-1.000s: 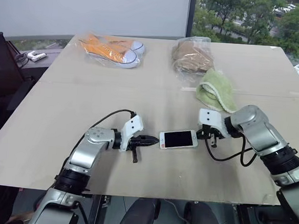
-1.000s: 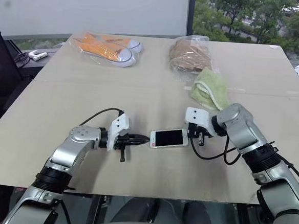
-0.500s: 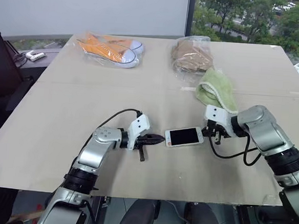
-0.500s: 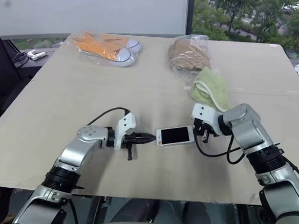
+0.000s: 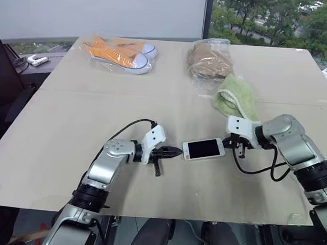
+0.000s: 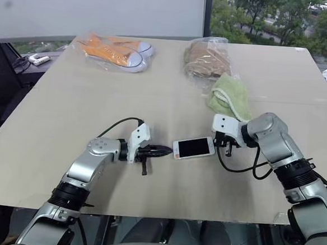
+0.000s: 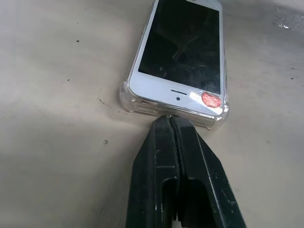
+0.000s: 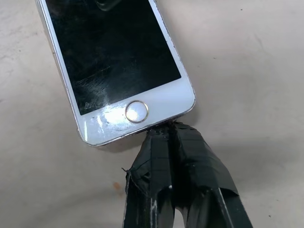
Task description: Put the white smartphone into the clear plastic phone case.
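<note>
- The phone (image 5: 204, 149) lies screen up on the worktop (image 5: 68, 127), directly between the two claws.
- In the left wrist view a clear case (image 7: 127, 97) shows as a rim around the phone's speaker end; that end sits inside it.
- The left claw (image 7: 171, 124) is closed, holding nothing, its tips pressed against the case's short end.
- The right claw (image 8: 167, 128) is also closed and empty, its tips touching the phone's home-button end.
- Nothing lies between either claw and the phone; bare worktop surrounds them.
- A green cloth (image 5: 235, 102) lies just beyond the right claw, near its wrist.
- A clear bag with something brown in it (image 5: 209, 59) sits farther past the cloth.
- Orange and white sneakers in a clear bag (image 5: 119, 53) lie well beyond the left claw, at the far side.
- A black cable (image 5: 256, 167) loops on the worktop beside the right claw.
</note>
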Tool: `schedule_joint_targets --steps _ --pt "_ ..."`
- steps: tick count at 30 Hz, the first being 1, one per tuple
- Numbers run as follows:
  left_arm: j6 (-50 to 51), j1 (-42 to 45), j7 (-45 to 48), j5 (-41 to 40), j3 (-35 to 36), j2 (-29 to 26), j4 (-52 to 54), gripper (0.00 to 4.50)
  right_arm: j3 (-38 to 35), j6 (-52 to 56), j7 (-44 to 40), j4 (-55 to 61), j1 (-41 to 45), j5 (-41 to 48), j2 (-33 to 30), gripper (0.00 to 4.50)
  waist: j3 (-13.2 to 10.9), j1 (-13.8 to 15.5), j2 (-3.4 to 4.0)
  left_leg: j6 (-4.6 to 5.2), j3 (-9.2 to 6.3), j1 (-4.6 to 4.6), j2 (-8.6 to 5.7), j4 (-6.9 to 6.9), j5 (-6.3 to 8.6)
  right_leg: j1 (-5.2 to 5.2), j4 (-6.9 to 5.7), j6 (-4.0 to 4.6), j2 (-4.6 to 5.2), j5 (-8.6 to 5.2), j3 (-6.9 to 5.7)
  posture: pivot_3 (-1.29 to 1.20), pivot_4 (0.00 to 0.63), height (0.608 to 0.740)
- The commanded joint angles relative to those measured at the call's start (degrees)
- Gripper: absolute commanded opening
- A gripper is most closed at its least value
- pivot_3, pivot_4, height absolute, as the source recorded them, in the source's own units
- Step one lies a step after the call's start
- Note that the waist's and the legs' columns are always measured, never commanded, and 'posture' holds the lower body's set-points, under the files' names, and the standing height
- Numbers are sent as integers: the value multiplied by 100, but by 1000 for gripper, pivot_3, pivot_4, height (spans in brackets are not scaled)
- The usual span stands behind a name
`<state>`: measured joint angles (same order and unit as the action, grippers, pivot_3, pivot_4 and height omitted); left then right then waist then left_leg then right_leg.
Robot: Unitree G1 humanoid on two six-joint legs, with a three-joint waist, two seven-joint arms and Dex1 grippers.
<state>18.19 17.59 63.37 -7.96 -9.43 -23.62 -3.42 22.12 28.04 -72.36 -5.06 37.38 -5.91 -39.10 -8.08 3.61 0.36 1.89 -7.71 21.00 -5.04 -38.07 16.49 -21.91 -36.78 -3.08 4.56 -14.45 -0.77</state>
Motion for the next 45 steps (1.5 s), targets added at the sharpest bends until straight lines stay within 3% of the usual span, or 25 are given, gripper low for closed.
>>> schedule_joint_targets --steps 1,9,19,23,29,34,45 --pt "41 30 -60 -90 -89 -17 -87 0 -48 -147 -46 132 25 121 -25 60 0 -8 0 0 0 5 0 0 0 -5 0 0 0 0 0 0 150 740" --pt "117 -8 32 -354 257 -656 36 0 -153 -182 -27 46 -35 238 -215 60 -5 -149 -4 -3 -2 78 1 -5 -2 -78 -6 3 0 3 -1 0 150 740" --pt "1 -72 111 -620 554 -1402 -2 0 -626 -247 210 -164 -78 566 -403 60 -38 -310 -7 -4 -1 82 6 1 -3 -87 -5 4 -3 2 3 0 150 740" --pt "49 16 92 -801 601 -1260 21 0 -1082 -103 454 -60 -203 930 -286 60 -48 -290 -7 -4 -1 98 6 1 -3 -104 -5 4 -3 2 3 0 150 740" --pt "444 115 -120 -1292 504 -615 407 0 -1853 237 995 653 -752 1773 198 60 -48 -294 -9 -4 1 156 6 -13 -4 -158 -14 4 -2 4 5 0 150 740" --pt "433 277 -301 -1175 227 -224 379 0 -2003 565 1569 1173 -1231 2110 669 60 -48 -293 -9 -5 4 172 5 -24 -6 -172 -28 4 -3 5 8 0 150 740" --pt "164 292 -281 -932 38 -384 93 0 -2020 936 2156 1480 -1469 2517 929 60 -47 -317 -10 -8 9 167 5 -28 -8 -174 -40 4 -6 5 14 0 150 740"
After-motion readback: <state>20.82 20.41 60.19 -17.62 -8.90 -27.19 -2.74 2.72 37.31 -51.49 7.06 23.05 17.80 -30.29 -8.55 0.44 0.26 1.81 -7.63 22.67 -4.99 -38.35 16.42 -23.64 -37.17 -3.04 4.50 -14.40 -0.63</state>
